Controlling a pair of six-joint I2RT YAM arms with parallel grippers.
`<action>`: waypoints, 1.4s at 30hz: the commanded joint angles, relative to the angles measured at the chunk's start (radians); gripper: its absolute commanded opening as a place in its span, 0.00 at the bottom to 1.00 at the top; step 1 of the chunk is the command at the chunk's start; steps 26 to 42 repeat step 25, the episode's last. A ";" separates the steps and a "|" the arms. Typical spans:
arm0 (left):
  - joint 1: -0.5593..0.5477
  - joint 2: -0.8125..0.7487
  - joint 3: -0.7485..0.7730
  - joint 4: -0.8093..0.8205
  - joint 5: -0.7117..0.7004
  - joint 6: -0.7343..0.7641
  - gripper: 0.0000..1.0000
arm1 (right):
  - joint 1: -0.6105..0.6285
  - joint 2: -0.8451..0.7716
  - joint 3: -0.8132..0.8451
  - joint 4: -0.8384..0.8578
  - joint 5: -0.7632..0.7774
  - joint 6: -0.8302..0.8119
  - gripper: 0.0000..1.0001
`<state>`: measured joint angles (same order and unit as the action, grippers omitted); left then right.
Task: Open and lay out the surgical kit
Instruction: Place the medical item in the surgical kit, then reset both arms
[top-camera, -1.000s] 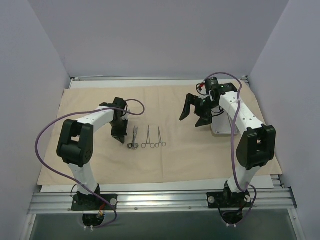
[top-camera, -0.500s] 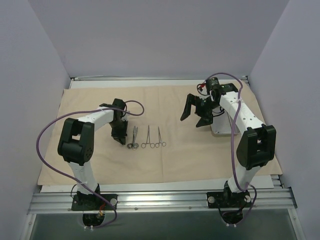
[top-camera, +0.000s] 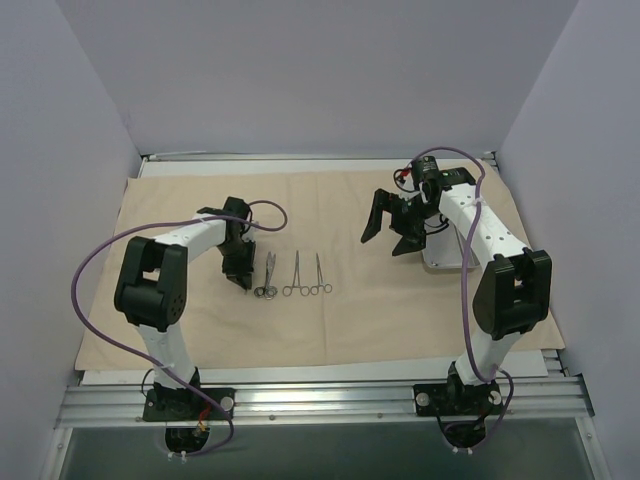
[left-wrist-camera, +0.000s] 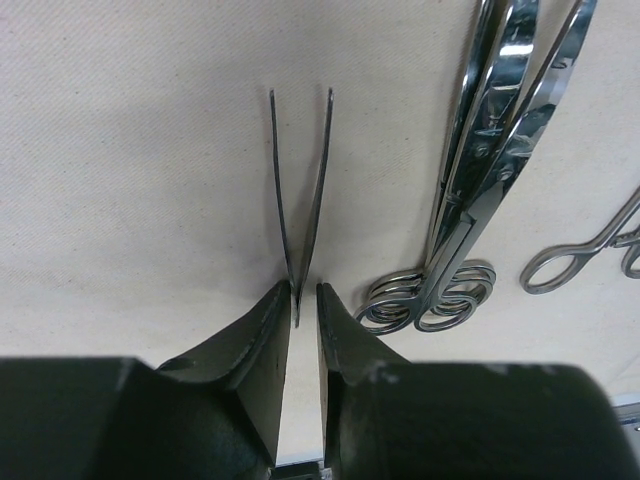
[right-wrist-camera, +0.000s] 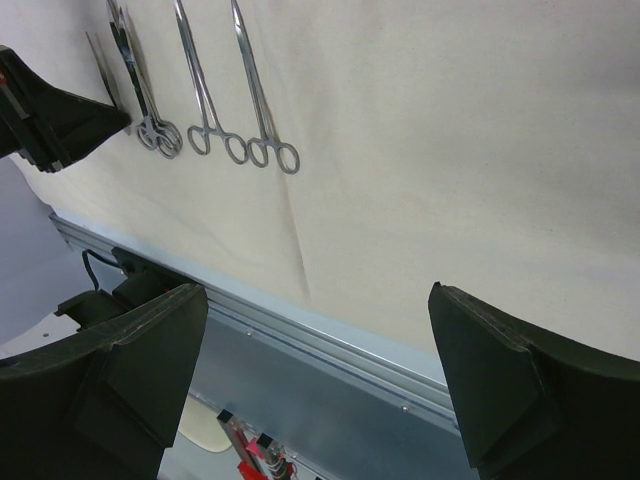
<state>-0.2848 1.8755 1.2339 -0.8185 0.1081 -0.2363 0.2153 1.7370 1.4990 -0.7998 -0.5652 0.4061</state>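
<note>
left gripper (left-wrist-camera: 303, 292) is low over the beige cloth wrap (top-camera: 380, 310), its jaws only a narrow slit apart. the joined end of the tweezers (left-wrist-camera: 283, 200) lies in that slit. the fingers (left-wrist-camera: 262, 340) flank it closely, but whether they press it i cannot tell. the tweezers lie flat, legs splayed, tips toward 12 o'clock. at their 3 o'clock lie the scissors (left-wrist-camera: 470, 200), apart from them, with two ring-handled forceps (right-wrist-camera: 205, 100) further toward 3 o'clock. right gripper (top-camera: 392, 228) hangs above the cloth at 2 o'clock of that row, jaws spread wide, holding and touching nothing. the steel tray (top-camera: 440, 262) shows partly at its 5 o'clock, under the arm.
</note>
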 joint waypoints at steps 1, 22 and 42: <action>0.021 -0.064 -0.007 0.022 -0.012 -0.003 0.26 | -0.007 -0.044 -0.006 -0.019 -0.016 -0.012 1.00; 0.085 -0.561 -0.004 0.039 0.289 -0.076 0.94 | 0.050 -0.105 -0.347 0.390 0.049 0.033 1.00; 0.096 -0.656 -0.098 0.139 0.369 -0.174 0.94 | 0.085 -0.183 -0.472 0.552 0.079 0.013 1.00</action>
